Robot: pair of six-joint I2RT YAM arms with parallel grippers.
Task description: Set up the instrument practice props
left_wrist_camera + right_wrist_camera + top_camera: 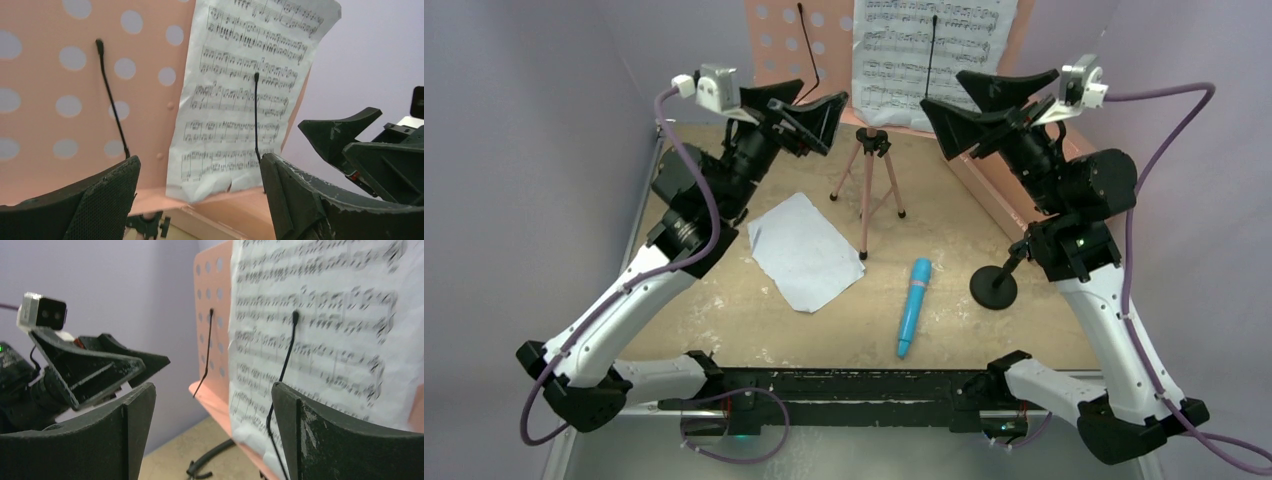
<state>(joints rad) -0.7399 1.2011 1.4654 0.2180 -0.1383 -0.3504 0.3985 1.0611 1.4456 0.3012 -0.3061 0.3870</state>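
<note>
The pink perforated music stand (784,40) stands at the back on tripod legs (867,190). One sheet-music page (929,55) rests on its right half under a black wire arm. The second page (804,250) lies flat on the table. The blue microphone (914,305) lies near the front, and the black round-base mic stand (995,288) is to its right. My left gripper (819,95) and right gripper (939,90) are raised in front of the stand, both open and empty. The left wrist view shows the page (240,100) between the open left gripper (200,160). The right wrist view shows the page (325,330) beside the open right gripper (214,387).
A large pink box (989,195) sits at the back right, behind the right arm. A curved black hose (215,457) lies on the table under the stand. Purple walls close in the back and both sides.
</note>
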